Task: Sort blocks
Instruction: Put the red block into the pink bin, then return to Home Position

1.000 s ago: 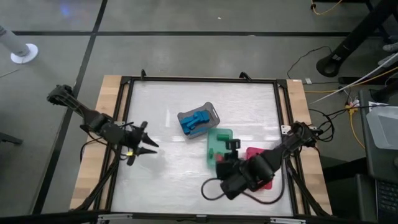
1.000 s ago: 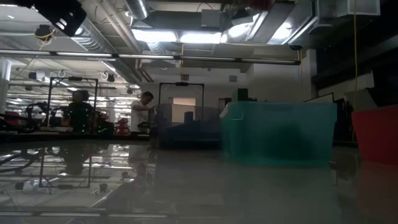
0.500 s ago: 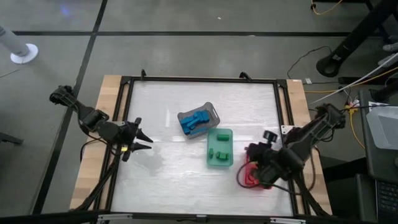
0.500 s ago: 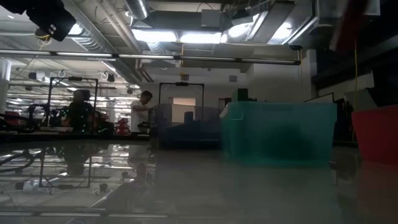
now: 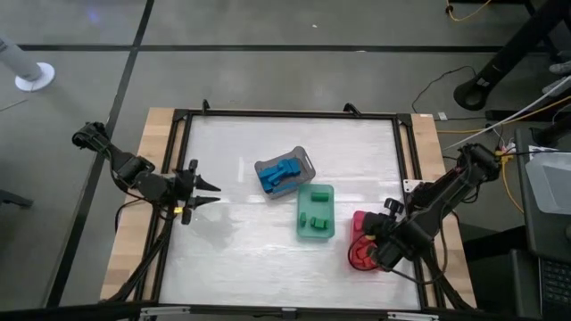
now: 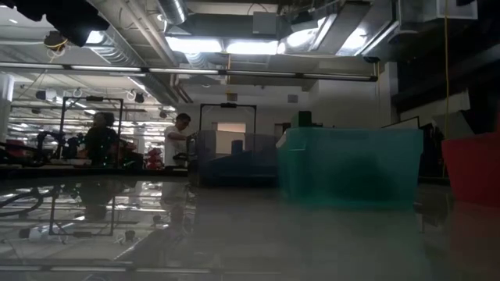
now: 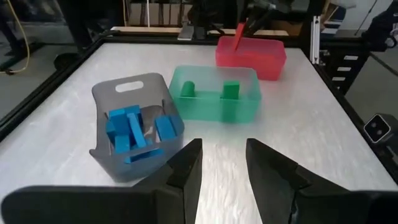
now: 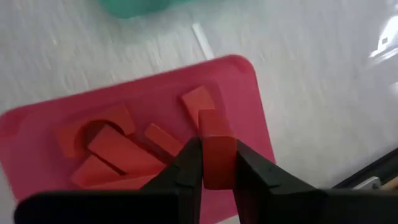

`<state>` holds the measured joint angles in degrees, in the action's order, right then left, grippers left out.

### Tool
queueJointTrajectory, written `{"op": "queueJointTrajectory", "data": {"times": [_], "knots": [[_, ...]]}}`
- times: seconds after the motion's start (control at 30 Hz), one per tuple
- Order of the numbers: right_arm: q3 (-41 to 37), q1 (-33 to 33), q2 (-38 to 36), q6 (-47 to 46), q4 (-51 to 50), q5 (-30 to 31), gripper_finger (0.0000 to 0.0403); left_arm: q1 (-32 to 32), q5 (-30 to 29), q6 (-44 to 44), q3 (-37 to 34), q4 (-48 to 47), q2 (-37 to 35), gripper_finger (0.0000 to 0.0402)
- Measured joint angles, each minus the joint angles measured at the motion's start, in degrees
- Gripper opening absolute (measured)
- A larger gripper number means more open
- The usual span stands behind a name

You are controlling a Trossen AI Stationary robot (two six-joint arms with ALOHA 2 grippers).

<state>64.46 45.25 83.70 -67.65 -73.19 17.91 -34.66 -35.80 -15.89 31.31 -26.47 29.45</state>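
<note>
My right gripper (image 8: 214, 167) is shut on a red block (image 8: 216, 148), hovering over the red tray (image 8: 249, 87), where several red blocks (image 8: 118, 149) lie. In the high view it is above that tray (image 5: 359, 218) near the table's right edge. The green tray (image 5: 316, 211) holds green blocks (image 7: 231, 89). The grey basket (image 5: 285, 169) holds blue blocks (image 7: 132, 124). My left gripper (image 5: 203, 191) waits open near the table's left edge, pointing at the basket. My right gripper pinches the red block between its two fingers by the block's upper end. The fingers come from above, slanting down. The block is lifted clear over the red tray, and its free end (image 8: 211, 118) sticks out past the fingertips.
Basket, green tray and red tray stand in a slanting row from the table's middle toward the right near corner. A black frame (image 5: 285, 114) runs around the white table top (image 5: 241, 250). The left half of the table top shows bare. People stand in the room behind (image 6: 181, 136).
My right gripper has swung from in front of the green tray toward the table's right edge and now hangs over the red tray. My left gripper has drawn back a little toward the far and left edges.
</note>
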Motion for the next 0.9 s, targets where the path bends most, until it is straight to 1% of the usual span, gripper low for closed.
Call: {"op": "queueJointTrajectory", "data": {"times": [0.13,0.27,0.37,0.5,0.6,0.67,0.77,0.8,0.9], "knots": [[-1.77,0.09,0.02,-1.58,1.17,-0.23,0.0078,0.01,0.02,1.75,0.00,-0.01,0.04,0.0111],[-2.07,0.09,0.02,-2.83,1.25,-0.61,0.0118,0.01,-0.31,7.42,0.00,0.08,-1.70,0.0111],[-2.07,0.09,0.02,-2.81,1.82,-0.61,0.0150,0.01,-0.40,8.18,-0.44,0.81,-3.94,0.0111],[-2.07,0.09,0.02,-2.86,1.59,-0.64,0.0177,0.01,-0.40,7.98,-5.10,4.65,-7.79,0.0111],[-1.46,0.09,0.07,-5.68,1.55,-1.07,0.0185,0.03,-0.41,7.92,-9.66,8.36,-10.27,0.0111],[-0.23,0.05,0.07,-7.09,1.45,-0.07,0.0186,0.15,-0.42,9.04,-11.96,11.25,-11.67,0.0111],[3.28,-0.37,0.07,-5.51,-0.64,5.89,0.0186,0.80,-0.57,11.50,-14.43,15.09,-13.49,0.0111],[4.83,-0.37,0.07,-4.45,-2.04,9.47,0.0186,1.06,-0.87,12.57,-15.16,16.03,-14.26,0.0111],[10.42,-0.37,-0.33,-2.17,-7.58,23.32,0.0186,2.07,-2.01,15.26,-16.40,16.58,-16.92,0.0111]]}}
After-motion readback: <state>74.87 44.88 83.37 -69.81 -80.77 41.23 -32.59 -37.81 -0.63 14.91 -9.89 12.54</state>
